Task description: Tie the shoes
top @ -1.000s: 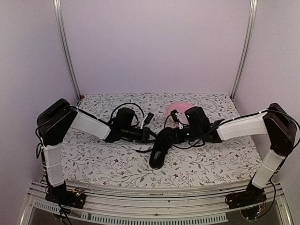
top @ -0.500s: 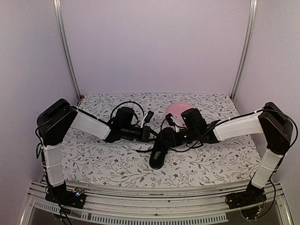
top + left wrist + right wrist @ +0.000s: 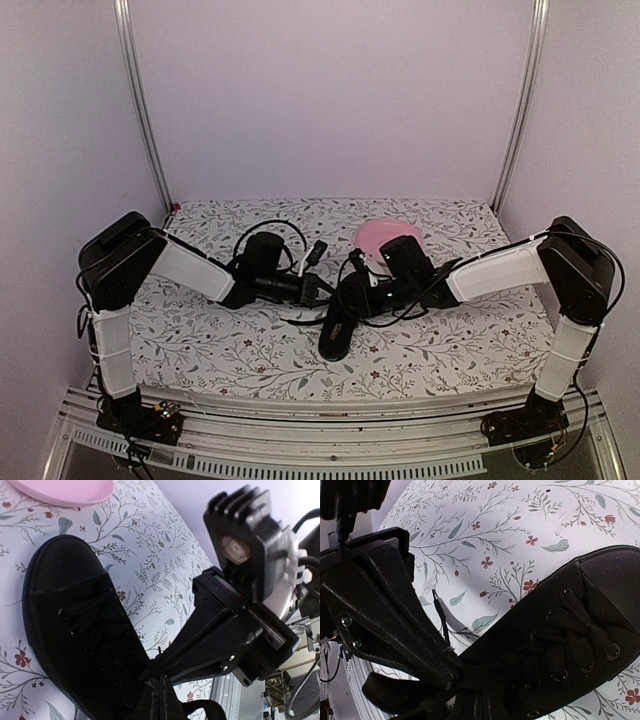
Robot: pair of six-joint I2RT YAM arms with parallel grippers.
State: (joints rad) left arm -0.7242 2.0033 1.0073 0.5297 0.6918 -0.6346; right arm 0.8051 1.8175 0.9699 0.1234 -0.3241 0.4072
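Note:
The black shoe (image 3: 336,328) lies at the middle of the table, toe toward the back edge. Both grippers meet over its laced top. My left gripper (image 3: 319,291) comes in from the left and my right gripper (image 3: 349,296) from the right, tips almost touching. In the left wrist view the shoe (image 3: 75,625) fills the left side, and my left gripper (image 3: 160,680) is shut on a black lace. The right gripper's fingers (image 3: 220,630) cross in front. In the right wrist view my right gripper (image 3: 481,692) is shut on a lace beside the eyelets (image 3: 580,645). A loose lace tip (image 3: 439,617) sticks up.
A pink plate (image 3: 380,234) sits just behind the right gripper, and its rim shows in the left wrist view (image 3: 60,492). Black cables loop over the table behind the left wrist (image 3: 270,232). Metal frame posts stand at the back corners.
The right arm has moved left, bringing its gripper closer to the left gripper over the shoe. The left gripper has barely moved. The shoe has stayed in place.

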